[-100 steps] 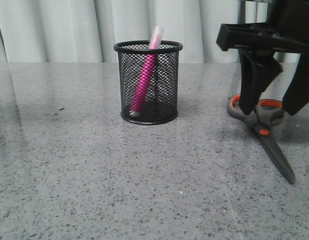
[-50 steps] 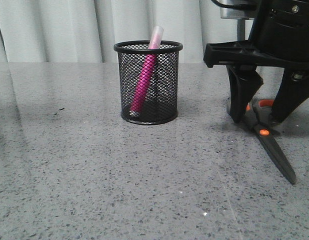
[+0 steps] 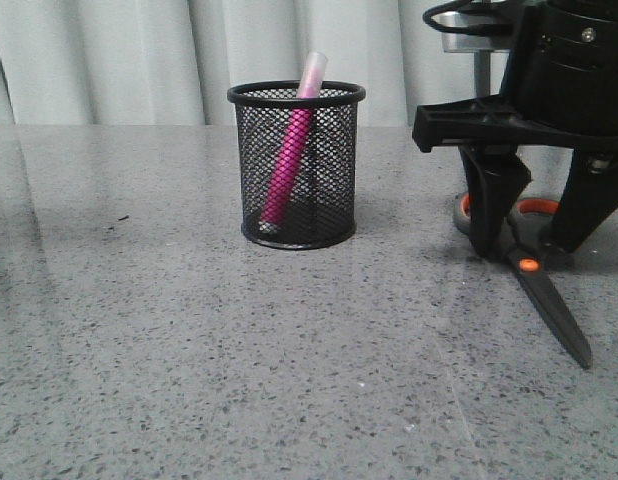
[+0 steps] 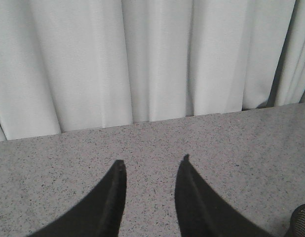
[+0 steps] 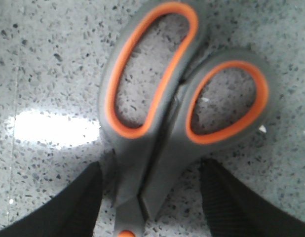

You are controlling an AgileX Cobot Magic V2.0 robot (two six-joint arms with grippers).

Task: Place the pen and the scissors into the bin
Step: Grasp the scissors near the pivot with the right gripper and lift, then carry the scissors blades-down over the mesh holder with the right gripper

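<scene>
Pen [image 3: 289,165] stands tilted inside the bin [image 3: 297,165], cap poking above the rim; that half of the task looks done. Scissors [image 3: 534,275] lie flat on the table [image 3: 189,350], to the right of the bin and well apart from it, blades closed and pointing toward the camera in the front view, finger loops toward the curtain [image 3: 139,60]. Right gripper [image 3: 529,245] is down at table level with its fingers spread wide, one on each side of the handle shank just below the loops; wrist view shows the scissors [image 5: 177,113] centred between the two fingers, gaps on both sides, nothing held yet. Left gripper [image 4: 151,165] hangs apart over bare table, fingers parted and empty, with only the edge of the bin [image 4: 301,222] in its corner. Judgement: step in hand is the grasp on the scissors. To do it well, close squarely on the narrow grey shank near the pivot, not on the loops, so the flat tool does not twist or skid on the smooth stone. Fingertips should sit right at the surface before closing. Lift clear, then lower blades-first beside the pen.
</scene>
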